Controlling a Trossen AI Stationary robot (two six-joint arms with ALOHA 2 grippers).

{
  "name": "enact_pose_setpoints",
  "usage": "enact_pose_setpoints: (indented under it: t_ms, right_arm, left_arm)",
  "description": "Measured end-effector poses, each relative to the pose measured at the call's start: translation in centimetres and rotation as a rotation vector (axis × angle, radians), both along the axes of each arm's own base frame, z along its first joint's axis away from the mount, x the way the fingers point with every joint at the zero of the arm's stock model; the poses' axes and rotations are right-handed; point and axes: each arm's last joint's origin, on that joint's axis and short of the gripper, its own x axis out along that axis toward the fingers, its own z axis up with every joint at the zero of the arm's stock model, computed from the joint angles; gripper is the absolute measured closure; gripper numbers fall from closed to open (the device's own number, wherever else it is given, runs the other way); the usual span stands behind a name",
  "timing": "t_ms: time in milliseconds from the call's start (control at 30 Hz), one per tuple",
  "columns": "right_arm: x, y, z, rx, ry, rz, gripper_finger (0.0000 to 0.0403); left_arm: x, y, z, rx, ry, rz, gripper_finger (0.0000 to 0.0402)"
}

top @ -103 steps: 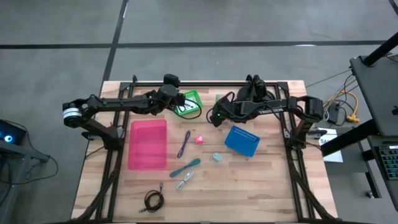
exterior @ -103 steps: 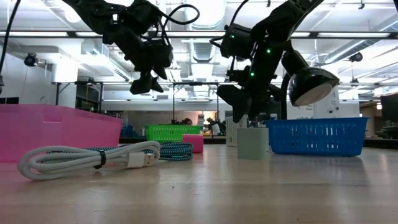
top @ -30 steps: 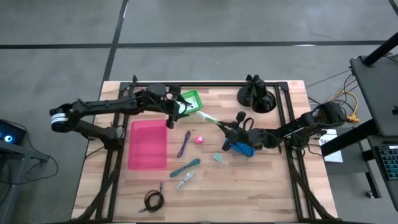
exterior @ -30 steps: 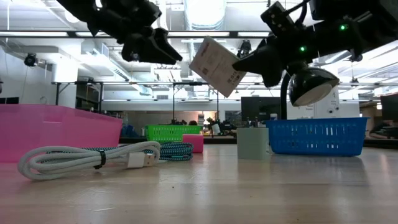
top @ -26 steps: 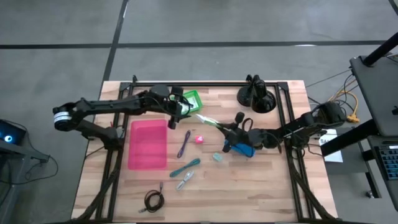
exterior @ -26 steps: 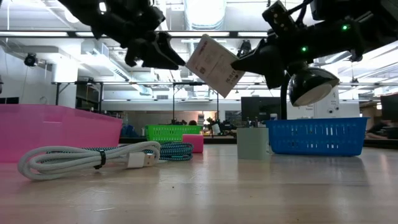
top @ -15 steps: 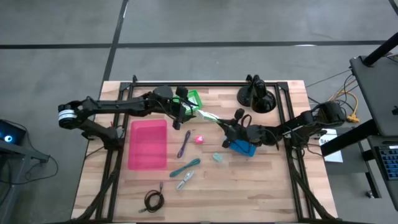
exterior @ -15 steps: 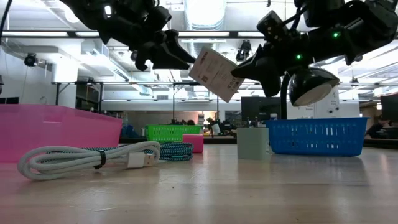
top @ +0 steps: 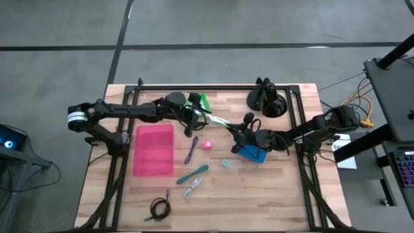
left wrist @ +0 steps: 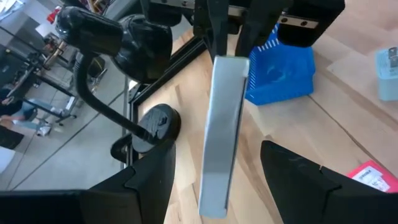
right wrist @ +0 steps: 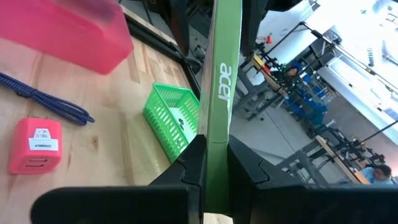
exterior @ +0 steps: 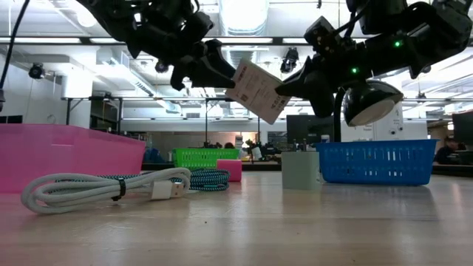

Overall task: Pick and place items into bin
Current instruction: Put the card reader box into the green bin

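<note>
From above, you see the right gripper pinching a flat white-and-green box in the air, inward of the desk's far edge, near the green basket; the left gripper faces it, fingers spread wide. At desk height, the box hangs tilted between both grippers. Your left wrist view shows its thin edge between the parted fingers. The right wrist view shows the box clamped.

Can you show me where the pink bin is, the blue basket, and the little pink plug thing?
pink bin [top: 153, 150]: high view, on its inside floor.
blue basket [exterior: 375, 161]: low view, on its mesh side wall.
pink plug [right wrist: 36, 146]: right wrist view, on its labelled top face.
</note>
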Motion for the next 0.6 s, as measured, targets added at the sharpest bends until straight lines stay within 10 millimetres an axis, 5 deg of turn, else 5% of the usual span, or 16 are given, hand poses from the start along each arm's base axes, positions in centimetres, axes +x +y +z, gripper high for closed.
enact_pose_setpoints:
  t_ms: [333, 600]
  right_arm:
    - [0.00, 0.00, 0.00, 0.000, 0.001, 0.000, 0.0379]
    - [0.00, 0.00, 0.00, 0.003, -0.001, 0.001, 0.0379]
  left_arm:
    - [0.86, 0.16, -0.16, 0.027, -0.013, -0.011, 0.0185]
    - [0.95, 0.12, 0.03, 0.033, -0.033, -0.013, 0.0233]
